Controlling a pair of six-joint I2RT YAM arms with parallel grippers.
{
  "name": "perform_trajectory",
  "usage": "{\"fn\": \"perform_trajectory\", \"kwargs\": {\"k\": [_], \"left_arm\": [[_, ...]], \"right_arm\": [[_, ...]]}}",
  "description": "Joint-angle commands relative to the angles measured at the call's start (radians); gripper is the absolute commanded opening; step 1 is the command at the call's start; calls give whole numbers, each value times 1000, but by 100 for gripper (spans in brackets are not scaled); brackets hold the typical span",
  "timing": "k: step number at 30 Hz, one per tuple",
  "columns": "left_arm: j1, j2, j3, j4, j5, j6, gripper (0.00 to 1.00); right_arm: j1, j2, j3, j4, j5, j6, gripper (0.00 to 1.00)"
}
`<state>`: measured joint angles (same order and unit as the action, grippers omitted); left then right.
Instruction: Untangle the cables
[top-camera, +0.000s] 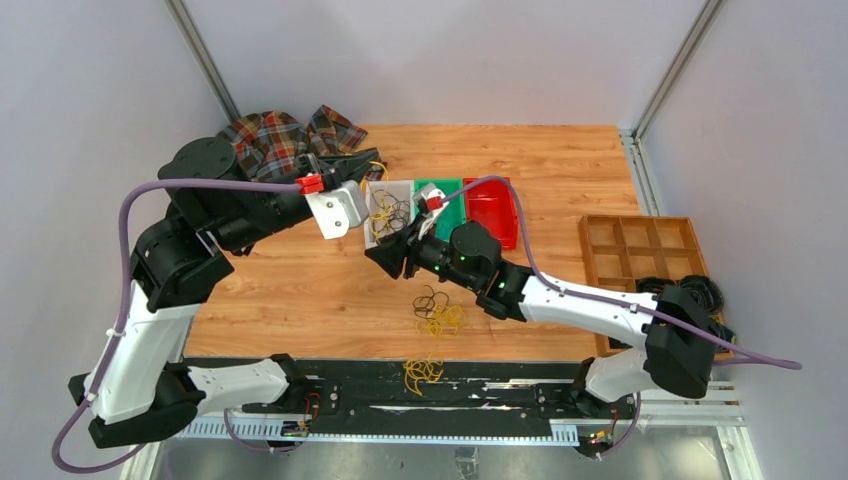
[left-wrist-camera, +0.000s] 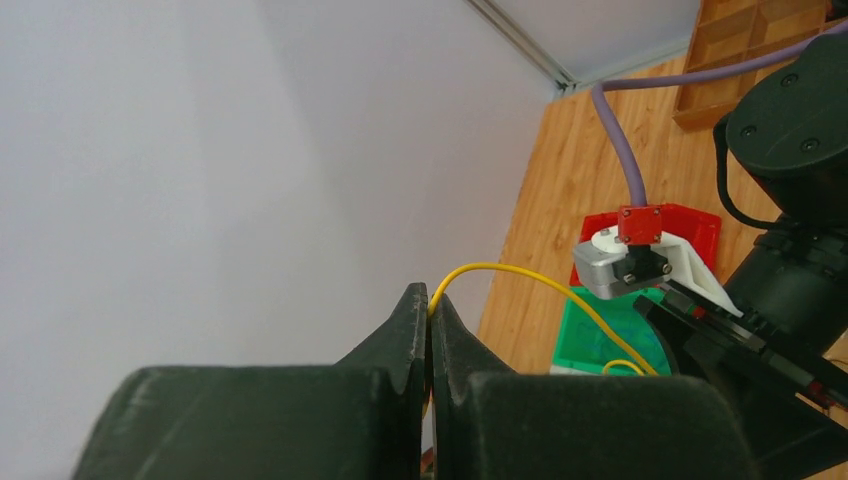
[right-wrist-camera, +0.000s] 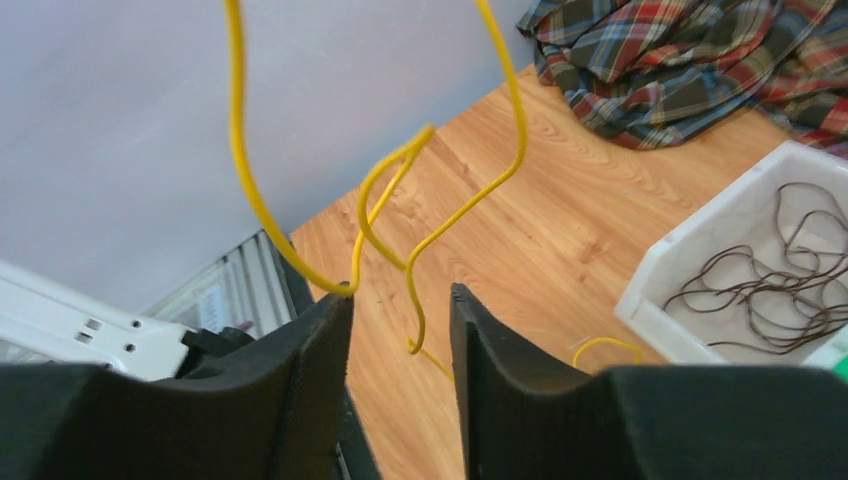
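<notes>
My left gripper (left-wrist-camera: 430, 310) is shut on a thin yellow cable (left-wrist-camera: 520, 272), which arcs out of the fingertips to the right. In the top view this gripper (top-camera: 370, 162) sits at the back left of the white bin (top-camera: 372, 238). My right gripper (right-wrist-camera: 400, 300) is open. Loops of yellow cable (right-wrist-camera: 240, 150) hang in front of it and one strand rests on its left fingertip (right-wrist-camera: 335, 310). In the top view it (top-camera: 378, 254) is at the white bin's near edge. Black cables (right-wrist-camera: 770, 290) lie in the white bin. A yellow and black cable pile (top-camera: 438, 314) lies on the table.
A green bin (top-camera: 452, 195) and a red bin (top-camera: 492, 212) stand beside the white one. A plaid cloth (top-camera: 285, 140) lies at the back left. A wooden compartment tray (top-camera: 640, 250) with black wire coils (top-camera: 700, 290) is at the right. More yellow cable (top-camera: 422, 372) lies on the black base.
</notes>
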<state>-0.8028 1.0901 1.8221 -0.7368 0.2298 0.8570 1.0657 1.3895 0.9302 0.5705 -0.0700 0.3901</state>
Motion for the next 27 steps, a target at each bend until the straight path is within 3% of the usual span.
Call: {"fn": "perform_trajectory", "kwargs": {"k": [1, 4, 10, 13, 19, 21, 24, 25, 27], "left_arm": [[-12, -4, 37, 13, 14, -33, 0], [-12, -9, 33, 14, 13, -38, 0], [-12, -28, -28, 12, -3, -23, 4], [-13, -42, -87, -6, -7, 13, 23], [-18, -45, -184, -38, 20, 42, 45], [-29, -29, -206, -37, 29, 47, 41], [-68, 39, -188, -34, 0, 72, 8], [-79, 88, -161, -33, -20, 71, 2], [-85, 156, -96, -8, -51, 52, 1]], "right_arm": [[-17, 6, 44, -6, 56, 45, 31], [-29, -16, 17, 11, 80, 60, 2], [-87, -109, -63, 57, 95, 114, 1], [-130, -172, -94, 38, 100, 115, 1], [-294, -308, -161, -5, 100, 192, 1], [-357, -342, -178, -12, 88, 228, 1], [-431, -372, -183, -39, 70, 264, 1], [-449, -381, -179, -50, 63, 263, 1], [-462, -399, -168, -76, 64, 238, 0]]}}
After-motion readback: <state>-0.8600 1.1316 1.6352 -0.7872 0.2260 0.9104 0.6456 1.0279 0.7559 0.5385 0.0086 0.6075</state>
